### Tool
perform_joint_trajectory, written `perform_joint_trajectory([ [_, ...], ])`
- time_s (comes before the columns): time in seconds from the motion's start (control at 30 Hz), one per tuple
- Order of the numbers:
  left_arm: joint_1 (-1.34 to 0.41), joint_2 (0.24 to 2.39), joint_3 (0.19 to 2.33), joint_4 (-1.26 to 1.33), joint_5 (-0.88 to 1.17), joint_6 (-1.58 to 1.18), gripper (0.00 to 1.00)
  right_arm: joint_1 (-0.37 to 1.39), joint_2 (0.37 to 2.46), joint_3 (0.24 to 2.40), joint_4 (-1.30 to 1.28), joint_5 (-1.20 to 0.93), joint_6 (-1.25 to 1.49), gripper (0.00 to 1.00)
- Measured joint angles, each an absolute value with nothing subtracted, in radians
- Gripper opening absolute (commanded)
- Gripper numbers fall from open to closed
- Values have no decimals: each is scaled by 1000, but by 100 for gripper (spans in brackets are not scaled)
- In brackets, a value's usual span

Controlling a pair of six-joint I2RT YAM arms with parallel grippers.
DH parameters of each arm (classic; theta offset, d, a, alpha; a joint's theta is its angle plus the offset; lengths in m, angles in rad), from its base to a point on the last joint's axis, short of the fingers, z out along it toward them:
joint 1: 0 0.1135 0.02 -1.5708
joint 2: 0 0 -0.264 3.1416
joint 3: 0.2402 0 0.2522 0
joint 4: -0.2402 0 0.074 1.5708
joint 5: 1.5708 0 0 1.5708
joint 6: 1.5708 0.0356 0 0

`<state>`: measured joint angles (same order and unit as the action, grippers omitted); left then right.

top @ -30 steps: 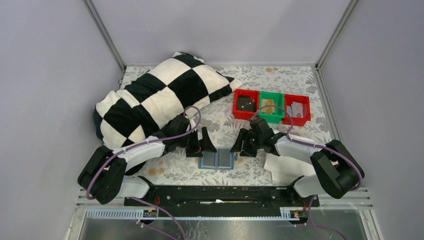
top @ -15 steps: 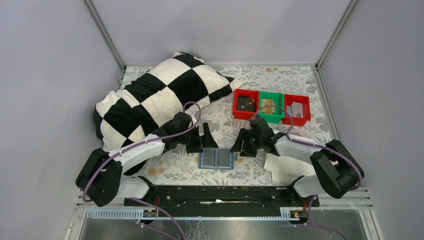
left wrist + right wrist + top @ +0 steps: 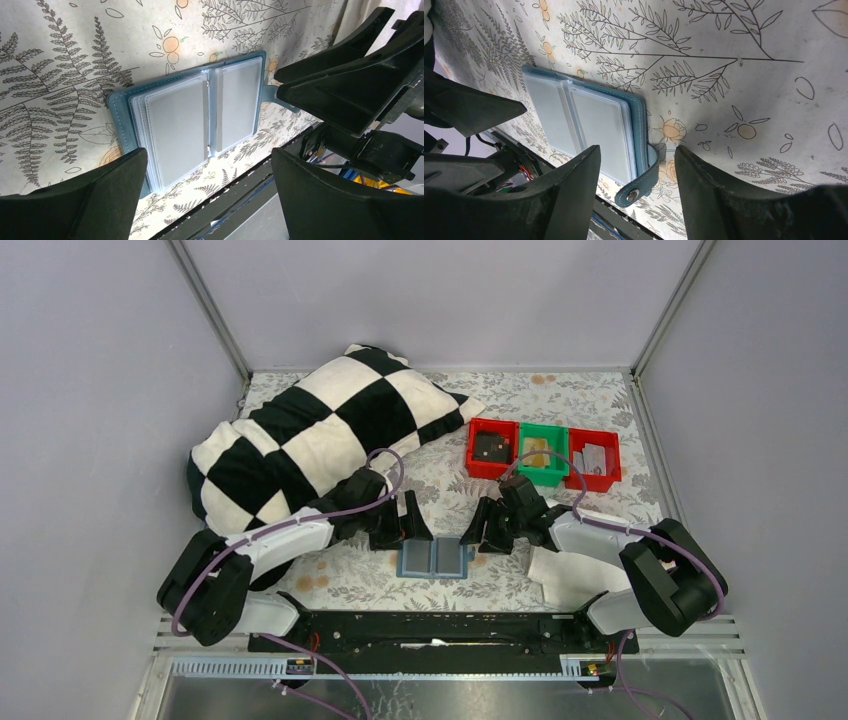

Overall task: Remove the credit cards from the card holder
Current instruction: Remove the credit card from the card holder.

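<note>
The teal-blue card holder (image 3: 434, 558) lies open and flat on the floral table near the front edge. Its two pale grey plastic sleeve panels face up, and I cannot make out separate cards in them. It shows in the left wrist view (image 3: 195, 120) and in the right wrist view (image 3: 589, 125), where its snap tab (image 3: 639, 187) curls up. My left gripper (image 3: 400, 525) is open and empty just above the holder's far left edge (image 3: 209, 155). My right gripper (image 3: 488, 528) is open and empty above the holder's right edge, straddling the tab (image 3: 638, 150).
A black-and-white checkered pillow (image 3: 320, 435) fills the back left. A red bin (image 3: 492, 448), a green bin (image 3: 543, 453) and a second red bin (image 3: 592, 458) stand in a row at the back right. A white cloth (image 3: 570, 575) lies under the right arm. The black base rail (image 3: 430, 625) runs just in front of the holder.
My left gripper swung slightly right toward the holder, then drew back a little to the left. The right gripper and the holder have hardly moved.
</note>
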<state>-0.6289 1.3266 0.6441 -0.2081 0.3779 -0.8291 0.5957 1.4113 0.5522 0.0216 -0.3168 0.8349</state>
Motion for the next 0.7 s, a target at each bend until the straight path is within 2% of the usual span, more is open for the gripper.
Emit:
perform_joint_trajectory([
  [0.7,-649,1384,628,-136,396,-828,97,596,1414,552,23,-318,835,63],
])
